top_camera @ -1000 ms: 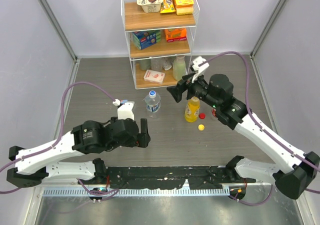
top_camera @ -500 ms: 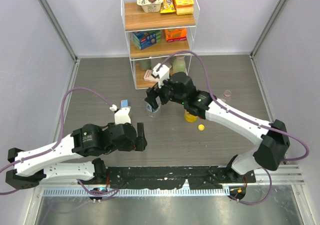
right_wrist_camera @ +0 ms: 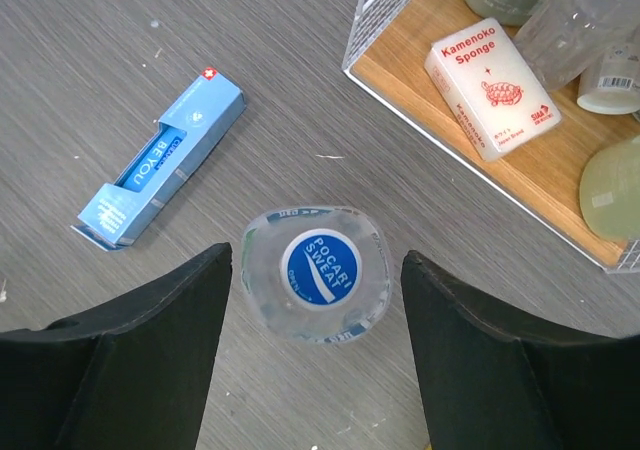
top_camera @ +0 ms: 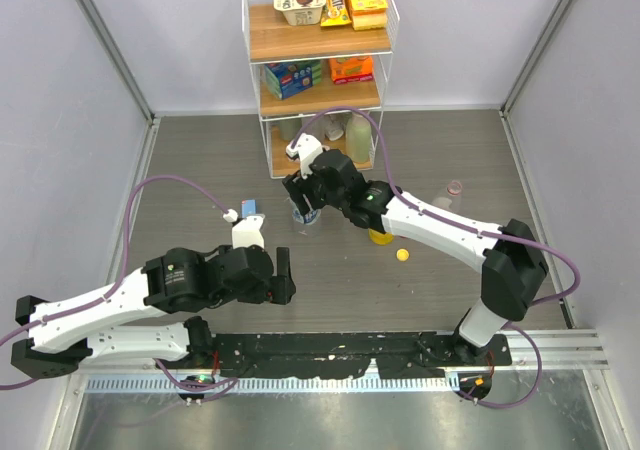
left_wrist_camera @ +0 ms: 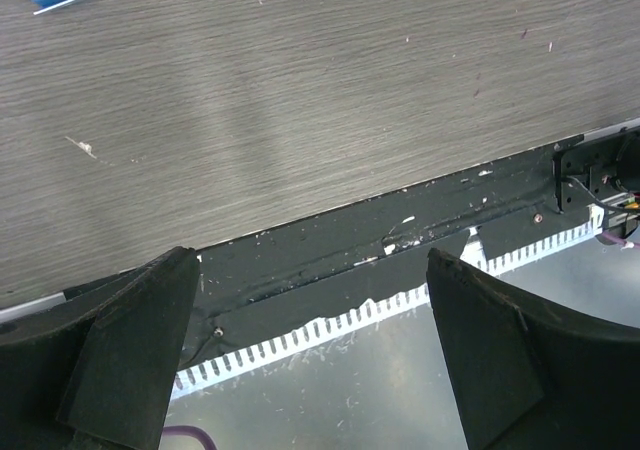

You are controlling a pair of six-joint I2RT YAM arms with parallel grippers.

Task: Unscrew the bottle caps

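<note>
Water bottle (right_wrist_camera: 315,282) is standing upright on the table (top_camera: 200,170), its blue cap (right_wrist_camera: 318,268) sitting on its neck and facing straight up at the right wrist camera. Right claw (top_camera: 304,208) is hanging directly over the water bottle with its jaws apart, one finger (right_wrist_camera: 140,345) lying on each side of it. Narrow strips of table are showing between the fingers and the bottle, so the claw is open and gripping nothing.

A blue box (right_wrist_camera: 160,170) is lying flat to the left of the water bottle, near it but apart. Behind the water bottle a wire rack (top_camera: 300,40) is standing, with a sponge pack (right_wrist_camera: 490,88) lying on its bottom shelf. To the right of the water bottle the juice bottle (top_camera: 380,236) is peeking out from under the right arm, and a yellow cap (top_camera: 402,254) is lying loose on the table just beyond it.

Left claw (left_wrist_camera: 312,270) is hovering well in front of the water bottle, toward the near table edge, with its jaws spread wide and holding nothing.
</note>
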